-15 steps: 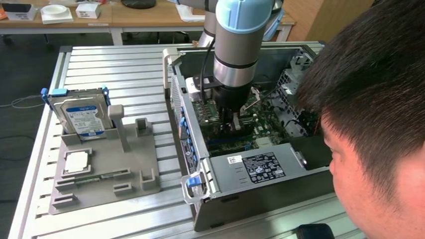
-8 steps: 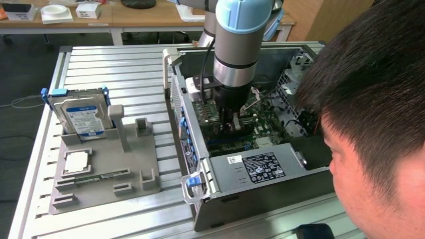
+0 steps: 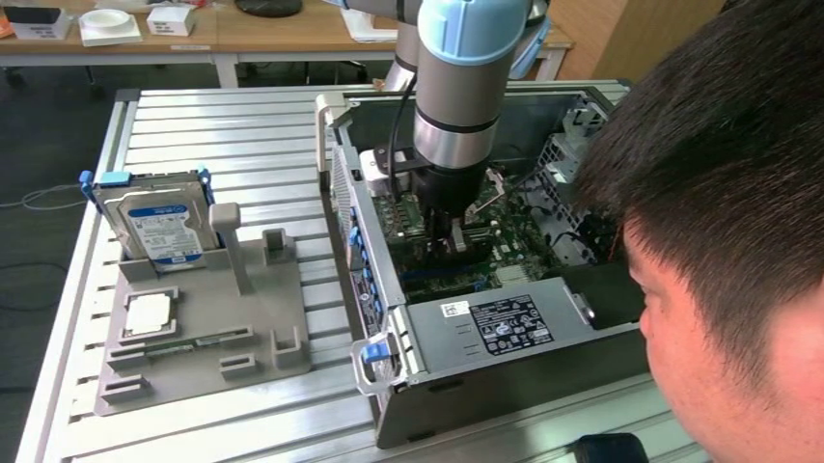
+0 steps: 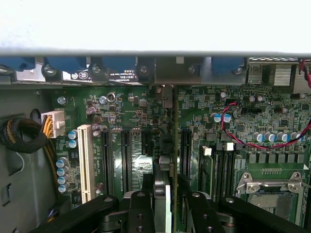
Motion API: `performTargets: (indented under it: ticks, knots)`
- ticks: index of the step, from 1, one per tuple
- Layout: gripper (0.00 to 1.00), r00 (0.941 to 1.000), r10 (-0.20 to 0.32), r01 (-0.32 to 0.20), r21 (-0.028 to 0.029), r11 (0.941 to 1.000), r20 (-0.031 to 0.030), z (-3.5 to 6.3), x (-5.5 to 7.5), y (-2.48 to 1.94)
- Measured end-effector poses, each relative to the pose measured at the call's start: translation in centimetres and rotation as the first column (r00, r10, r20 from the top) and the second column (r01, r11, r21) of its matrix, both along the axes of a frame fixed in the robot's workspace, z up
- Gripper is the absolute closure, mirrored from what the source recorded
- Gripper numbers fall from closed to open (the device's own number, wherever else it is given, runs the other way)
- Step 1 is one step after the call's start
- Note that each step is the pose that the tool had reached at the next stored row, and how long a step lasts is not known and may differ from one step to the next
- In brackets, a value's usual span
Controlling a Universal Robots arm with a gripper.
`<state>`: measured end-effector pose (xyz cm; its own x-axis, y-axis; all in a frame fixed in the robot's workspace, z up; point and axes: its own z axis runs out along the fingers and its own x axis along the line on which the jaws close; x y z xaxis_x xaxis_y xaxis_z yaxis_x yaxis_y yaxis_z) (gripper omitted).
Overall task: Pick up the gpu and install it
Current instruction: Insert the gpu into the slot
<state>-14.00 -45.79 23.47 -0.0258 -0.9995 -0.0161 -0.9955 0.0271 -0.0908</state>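
Where the jaws stand: gripper (image 4: 163, 213) narrow, clamped on the gpu (image 4: 164, 160) by its upper edge.
Position of gpu: upright, edge-on between the fingers, inside the computer case (image 3: 515, 386), down among the black expansion slots (image 4: 125, 160); seated or not, cannot tell.
Handling: likely light, stiff, fragile; best held by the bare board edge, off components, kept square.
Far: green motherboard (image 4: 131, 102) beyond the card.

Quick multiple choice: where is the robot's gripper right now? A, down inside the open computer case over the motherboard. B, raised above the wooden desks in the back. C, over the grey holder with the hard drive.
A: in the exterior view the gripper reaches down into the open computer case, closed on the gpu, held edge-on over the motherboard.
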Motion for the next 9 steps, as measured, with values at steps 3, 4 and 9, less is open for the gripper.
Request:
performTargets:
  ticks: [3,4,9]
  knots:
    - [0.7,1.0,0.0,0.0,0.0,1.0,0.0,-0.03,0.0,0.03]
    - [0.7,1.0,0.0,0.0,-0.0001,1.0,0.0,-0.03,0.0,0.03]
    - [0.7,1.0,0.0,0.0,0.0001,1.0,0.0,-0.04,0.0,0.04]
